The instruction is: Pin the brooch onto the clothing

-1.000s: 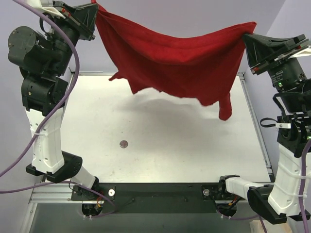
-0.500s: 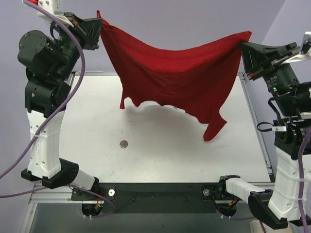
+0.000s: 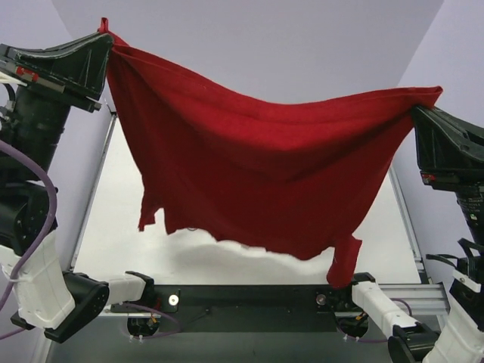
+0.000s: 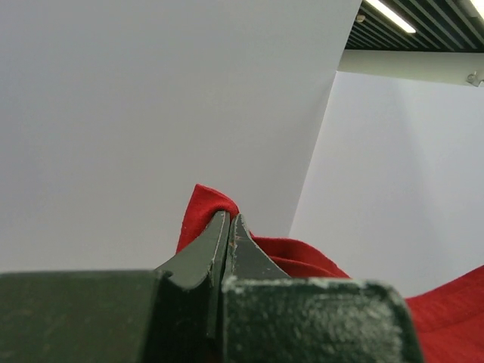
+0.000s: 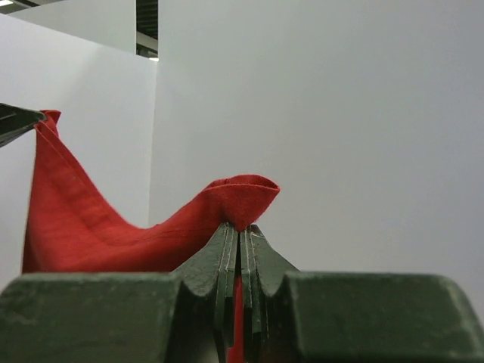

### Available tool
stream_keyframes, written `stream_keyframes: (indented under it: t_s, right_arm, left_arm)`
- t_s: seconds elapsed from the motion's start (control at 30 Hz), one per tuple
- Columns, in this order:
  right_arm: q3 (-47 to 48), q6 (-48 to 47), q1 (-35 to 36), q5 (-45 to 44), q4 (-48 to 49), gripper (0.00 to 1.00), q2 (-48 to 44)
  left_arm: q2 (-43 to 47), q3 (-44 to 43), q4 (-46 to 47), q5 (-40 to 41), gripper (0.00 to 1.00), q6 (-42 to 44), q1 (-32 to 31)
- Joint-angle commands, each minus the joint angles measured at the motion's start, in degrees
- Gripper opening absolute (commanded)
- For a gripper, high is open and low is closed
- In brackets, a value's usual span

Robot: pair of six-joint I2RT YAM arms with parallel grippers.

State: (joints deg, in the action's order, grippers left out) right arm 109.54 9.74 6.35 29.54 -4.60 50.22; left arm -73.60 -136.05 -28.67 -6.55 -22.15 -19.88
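The clothing [image 3: 265, 174], a red T-shirt, hangs stretched in the air between my two grippers and sags in the middle. My left gripper [image 3: 106, 34] is shut on its upper left corner. My right gripper [image 3: 417, 107] is shut on its upper right corner. In the left wrist view the fingertips [image 4: 229, 217] pinch a fold of the red cloth [image 4: 203, 206]. In the right wrist view the shut gripper [image 5: 240, 227] holds a curled red edge [image 5: 242, 197], and the cloth runs left to the other gripper. A sleeve [image 3: 344, 261] dangles at lower right. The brooch is hidden behind the cloth.
The white table [image 3: 113, 227] shows at the left, at the right and below the cloth. A black rail [image 3: 249, 295] with both arm bases runs along the near edge. A metal frame rail [image 3: 404, 219] borders the table's right side.
Both arms have lifted the shirt higher, toward the camera, and moved wider apart. The cloth now covers the table's middle and the small round thing that lay there.
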Motion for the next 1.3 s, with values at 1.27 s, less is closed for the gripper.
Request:
stream_keyframes:
  t_s: [1.27]
  right_arm:
    - [-14.19, 10.65, -14.0, 14.5, 18.05, 0.0, 58.32]
  left_arm:
    - [-45.13, 13.19, 9.24, -1.55, 0.0, 2.29, 8.72]
